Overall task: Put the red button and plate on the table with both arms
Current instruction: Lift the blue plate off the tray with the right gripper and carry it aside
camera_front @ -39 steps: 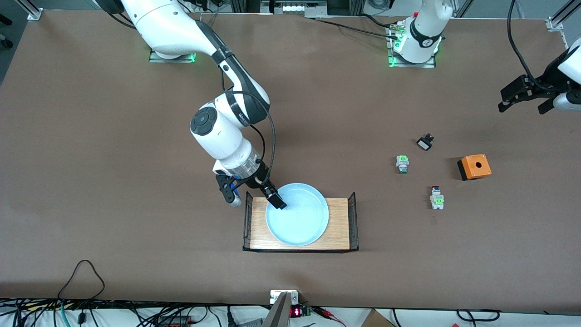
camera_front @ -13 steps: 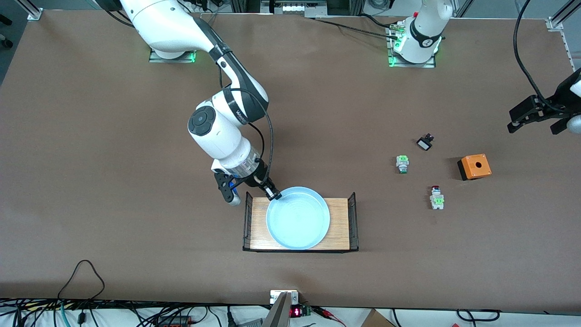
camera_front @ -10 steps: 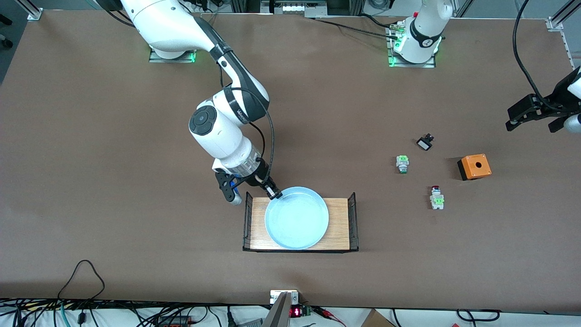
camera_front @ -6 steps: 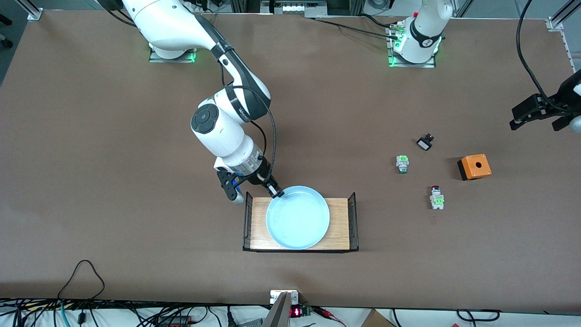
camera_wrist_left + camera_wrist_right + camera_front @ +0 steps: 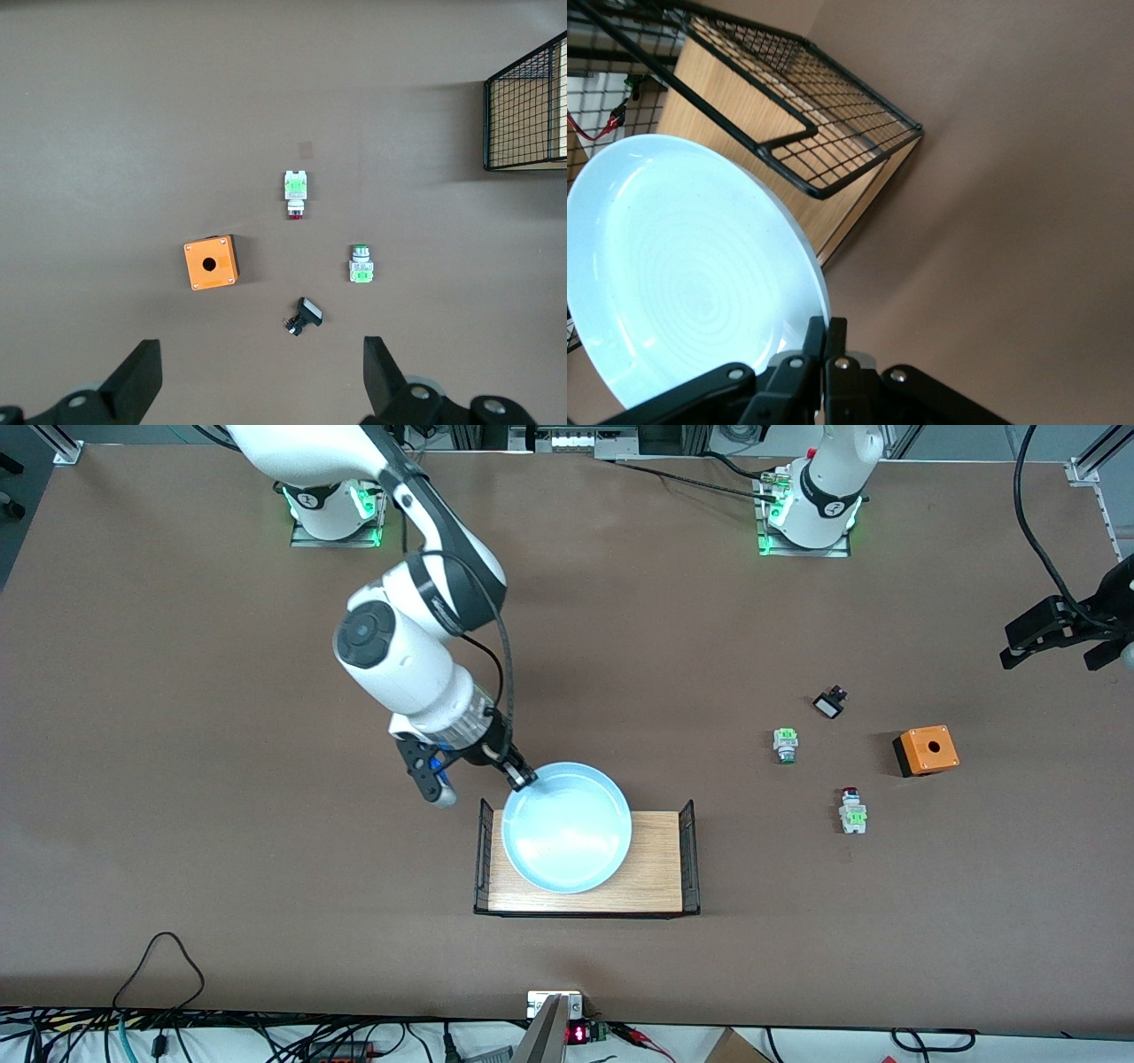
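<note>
My right gripper (image 5: 521, 778) is shut on the rim of the light blue plate (image 5: 567, 828) and holds it lifted above the wooden tray (image 5: 660, 859). In the right wrist view the plate (image 5: 682, 274) is pinched between the fingers (image 5: 824, 341). The red button (image 5: 852, 811), white with a green block and dark red cap, lies on the brown table (image 5: 221, 779) toward the left arm's end; it also shows in the left wrist view (image 5: 295, 189). My left gripper (image 5: 1054, 638) is open, high over the table's edge at the left arm's end, empty.
A green-and-white switch (image 5: 785, 745) and a small black switch (image 5: 830, 704) lie farther from the front camera than the red button. An orange box (image 5: 926, 750) with a hole stands beside them. The tray has black wire ends (image 5: 485, 855).
My right gripper has closed on the plate's rim and lifted it, moving it toward the right arm's end. My left gripper has drifted slightly near the table's edge.
</note>
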`<state>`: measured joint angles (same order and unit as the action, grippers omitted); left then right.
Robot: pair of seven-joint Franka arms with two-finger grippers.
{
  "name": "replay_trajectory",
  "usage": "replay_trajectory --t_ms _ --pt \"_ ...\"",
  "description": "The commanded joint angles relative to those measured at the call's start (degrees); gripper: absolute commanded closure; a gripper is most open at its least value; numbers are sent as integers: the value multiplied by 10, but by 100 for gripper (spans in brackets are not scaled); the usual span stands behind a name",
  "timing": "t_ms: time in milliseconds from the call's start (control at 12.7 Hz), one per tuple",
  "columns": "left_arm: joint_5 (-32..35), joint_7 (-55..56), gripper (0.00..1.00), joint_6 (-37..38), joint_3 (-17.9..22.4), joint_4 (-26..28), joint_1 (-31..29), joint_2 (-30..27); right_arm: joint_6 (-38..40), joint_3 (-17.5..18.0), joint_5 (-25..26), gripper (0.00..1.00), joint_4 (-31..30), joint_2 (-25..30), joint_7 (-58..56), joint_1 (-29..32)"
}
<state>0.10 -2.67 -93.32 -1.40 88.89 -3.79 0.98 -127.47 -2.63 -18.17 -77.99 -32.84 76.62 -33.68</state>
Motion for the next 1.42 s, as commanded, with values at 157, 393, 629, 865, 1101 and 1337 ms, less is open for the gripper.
replay_trajectory --t_ms 157,393,629,865,1101,1337 --pt "-5 5 0 11 0 -12 -2 4 116 -38 -4 100 5 62 -56 9" --pt "-5 4 0 12 1 -26 -12 3 189 -40 -3 100 3 83 -167 55" --pt "-6 4 0 13 0 -27 -13 3 253 -40 1 100 -1 103 -261 107" --pt "-7 4 0 16 0 -27 -13 3 310 -40 2 100 -3 117 -382 164" --pt "-12 4 0 15 0 -28 -12 3 336 -40 30 100 -46 141 -493 206" --pt "-21 6 0 16 -4 -27 -7 4 336 -40 71 100 -96 160 -595 241"
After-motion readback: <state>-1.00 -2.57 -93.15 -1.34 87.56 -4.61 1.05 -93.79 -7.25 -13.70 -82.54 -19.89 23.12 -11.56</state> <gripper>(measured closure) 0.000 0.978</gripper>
